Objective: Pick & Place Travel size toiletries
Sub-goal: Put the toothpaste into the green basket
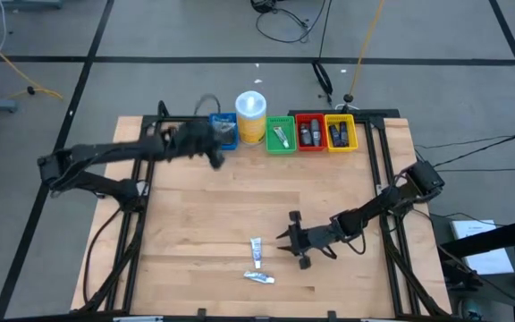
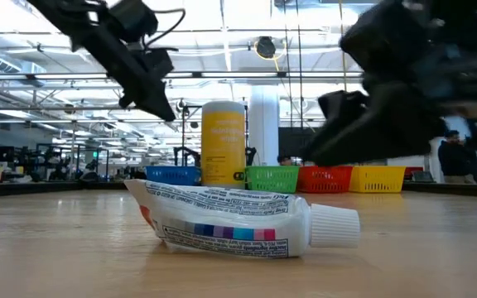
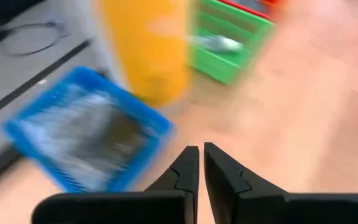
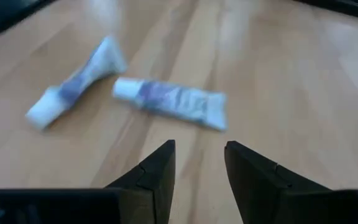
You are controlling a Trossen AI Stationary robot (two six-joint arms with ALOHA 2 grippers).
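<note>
We count two small white-silver tubes (image 1: 257,253) with white caps lying near the counter's (image 1: 204,215) front edge, our right hand (image 1: 286,238) parted and empty beside them, our left hand (image 3: 201,168) closed, empty.

Even overhead light from ceiling strips fills the room, bright and flat, and the bench (image 1: 204,215) shows only faint shadows. In the low view the near toothpaste tube (image 2: 238,219) is sharp while the dark arm (image 2: 404,91) beside it smears. The left wrist view is motion-blurred across the blue bin (image 3: 86,143) and yellow cylinder (image 3: 145,50); the right wrist view is softly unfocused.
</note>
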